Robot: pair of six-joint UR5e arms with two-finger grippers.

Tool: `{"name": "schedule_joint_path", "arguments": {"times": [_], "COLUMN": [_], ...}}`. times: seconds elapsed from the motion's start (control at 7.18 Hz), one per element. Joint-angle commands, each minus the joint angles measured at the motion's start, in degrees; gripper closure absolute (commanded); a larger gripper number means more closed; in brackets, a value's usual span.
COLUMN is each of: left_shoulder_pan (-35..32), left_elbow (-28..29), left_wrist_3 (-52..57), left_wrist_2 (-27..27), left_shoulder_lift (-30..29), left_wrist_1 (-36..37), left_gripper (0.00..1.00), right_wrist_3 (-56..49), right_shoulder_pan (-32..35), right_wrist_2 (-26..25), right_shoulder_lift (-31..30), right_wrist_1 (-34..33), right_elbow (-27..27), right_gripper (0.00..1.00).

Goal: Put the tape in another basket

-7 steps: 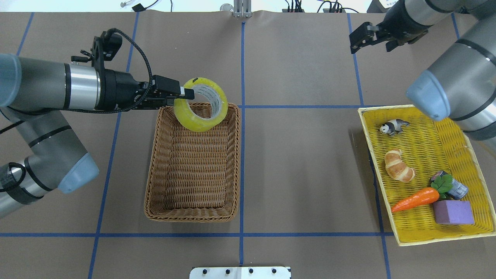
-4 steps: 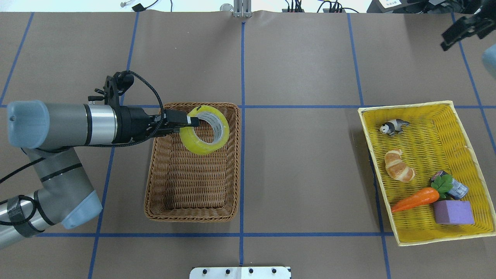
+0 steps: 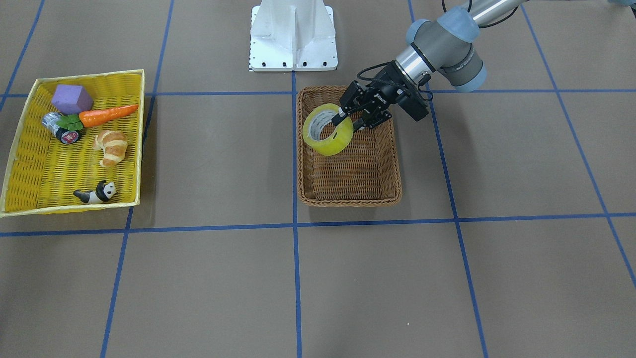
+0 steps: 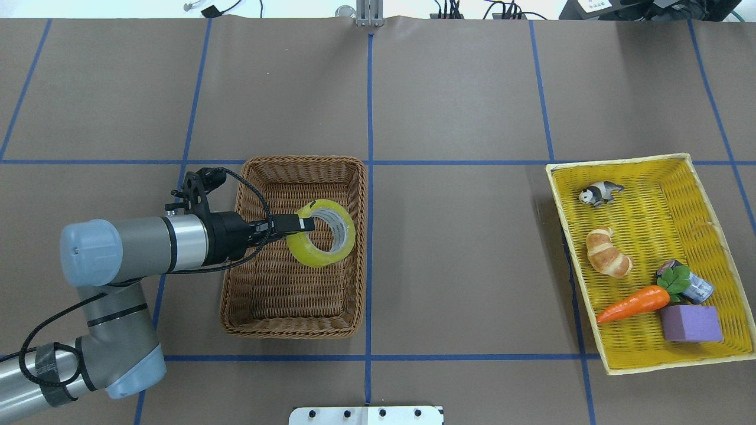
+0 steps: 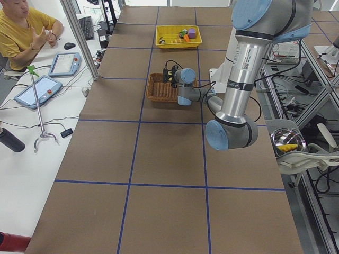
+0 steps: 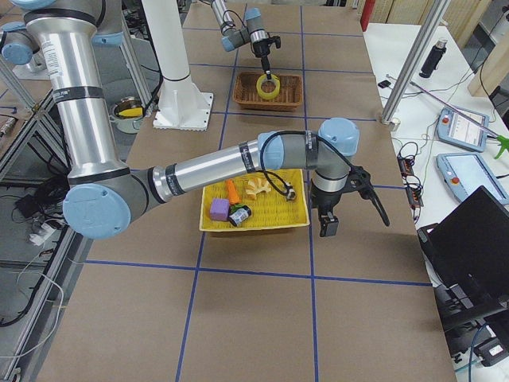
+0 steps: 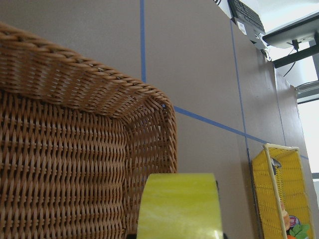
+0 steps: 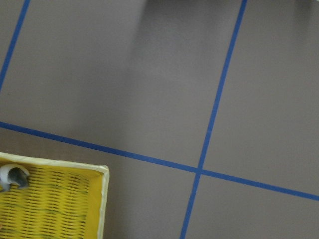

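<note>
The yellow tape (image 4: 313, 257) is a wide translucent roll, held on edge and tilted inside the brown wicker basket (image 4: 293, 332), near its right wall. My left gripper (image 4: 304, 225) is shut on the roll's wall, one finger through the core. Both show in the front view, the tape (image 3: 325, 144) held up near the basket's rim with the gripper (image 3: 349, 121) above it. The left wrist view shows the tape (image 7: 179, 209) against the basket's corner (image 7: 149, 94). My right gripper (image 6: 354, 218) shows only in the right side view, beside the yellow tray; I cannot tell if it is open or closed.
A shallow yellow tray (image 4: 620, 160) at the right holds a panda (image 4: 599, 193), croissant (image 4: 608, 252), carrot (image 4: 632, 303), dark can (image 4: 697, 289) and purple block (image 4: 690, 323). The robot's white base (image 3: 293, 35) stands behind the basket. A person (image 5: 26, 32) sits at the side desk.
My left arm has drawn back toward the robot and lowered the tape from above the basket's far rim down into the basket. My right arm has swung out of the overhead view.
</note>
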Motion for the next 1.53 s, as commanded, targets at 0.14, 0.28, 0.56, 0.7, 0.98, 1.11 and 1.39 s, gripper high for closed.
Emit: {"name": "schedule_joint_path", "arguments": {"times": [0.14, 0.28, 0.56, 0.7, 0.98, 1.11, 1.39], "left_shoulder_pan": [0.51, 0.51, 0.25, -0.97, -8.06, -12.28, -24.03], "left_elbow": [3.34, 3.34, 2.21, 1.16, 1.14, 1.06, 0.88], "left_wrist_3": [4.56, 6.26, 9.15, 12.48, 13.74, 15.57, 21.71], "left_wrist_2": [0.4, 0.32, 2.33, 1.99, -2.73, -6.42, -17.47], "left_shoulder_lift": [-0.99, -1.16, -1.25, -1.25, -0.9, -0.73, -0.46], "left_wrist_1": [-0.5, -0.59, -0.5, -0.5, 0.72, 2.73, 12.27], "left_gripper": [0.83, 0.65, 0.01, 0.01, 0.01, 0.01, 0.01], "right_wrist_3": [-0.7, -0.52, -0.09, -0.08, -0.52, -0.78, -0.96], "right_shoulder_pan": [0.96, 0.96, 0.96, 0.96, 1.14, 1.23, 1.58], "right_wrist_2": [0.84, 0.84, 1.71, 1.89, 1.81, 1.81, 1.02], "right_shoulder_lift": [-1.5, -1.5, -1.15, -1.06, -1.85, -2.99, -4.39], "right_wrist_1": [0.05, 0.05, 0.05, 0.23, 0.23, 0.23, 1.8], "right_elbow": [-0.19, -0.19, -0.02, -0.11, -0.28, -0.11, -0.02], "right_gripper": [0.0, 0.0, 0.0, 0.0, 0.0, 0.0, 0.0]}}
